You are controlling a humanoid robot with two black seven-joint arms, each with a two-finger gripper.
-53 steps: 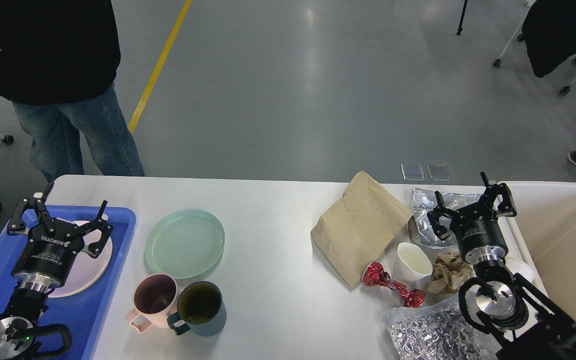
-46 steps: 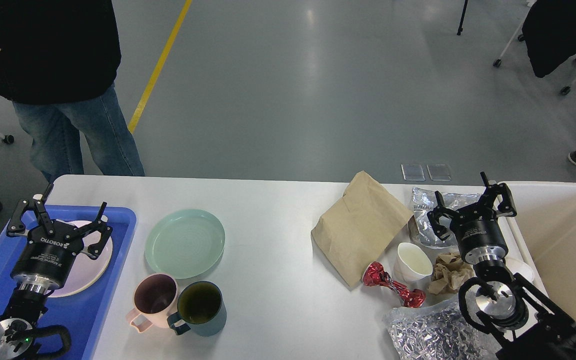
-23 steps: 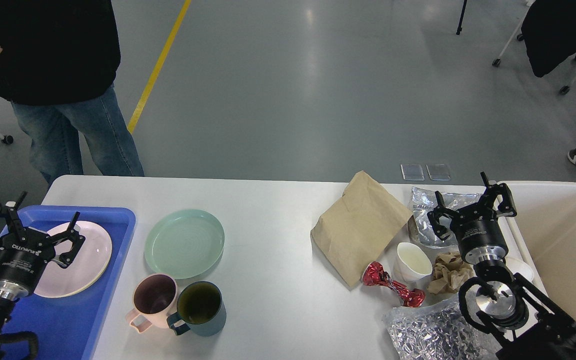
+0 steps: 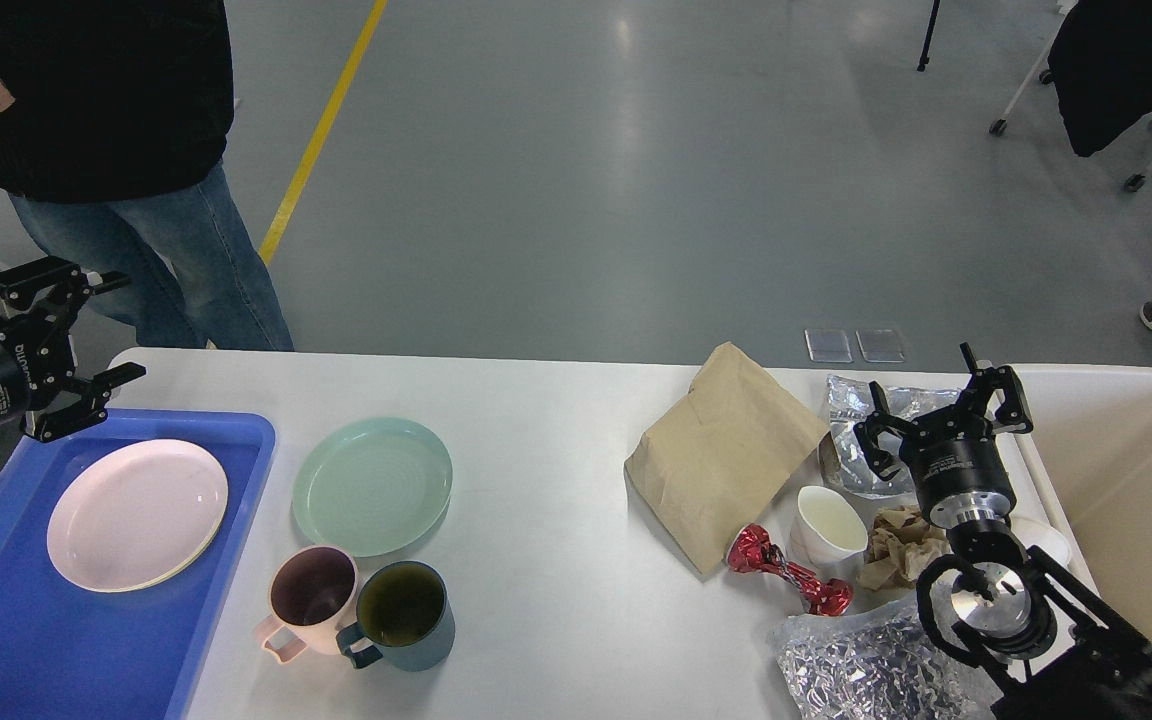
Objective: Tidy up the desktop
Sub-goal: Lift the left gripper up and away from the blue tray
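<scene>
**Pink plate in the tray, green plate likely next**

I am holding my left gripper [image 4: 71,335] raised above the far-left corner of the blue plastic tray [image 4: 236,470], its two fingers spread wide and carrying nothing. Below it the round pale pink plate [image 4: 136,513] is lying flat inside the tray. Just beside the tray, on the large white rounded-corner desktop [image 4: 536,560], the round mint-green plate [image 4: 372,485] is waiting, with a pink mug [image 4: 304,598] and a dark teal mug [image 4: 398,612] touching each other nearer me.

My right gripper [image 4: 941,412] is hovering open and empty over a heap of litter: crumpled silver foil wrappers [image 4: 861,665], a brown paper bag [image 4: 721,455], a small white cup [image 4: 826,525], beside the cream plastic bin [image 4: 1136,500].

I judge the dish-sorting step is in hand; next I am expecting to swing the left gripper to the green plate's rim, which calls for a low, angled pinch.
</scene>
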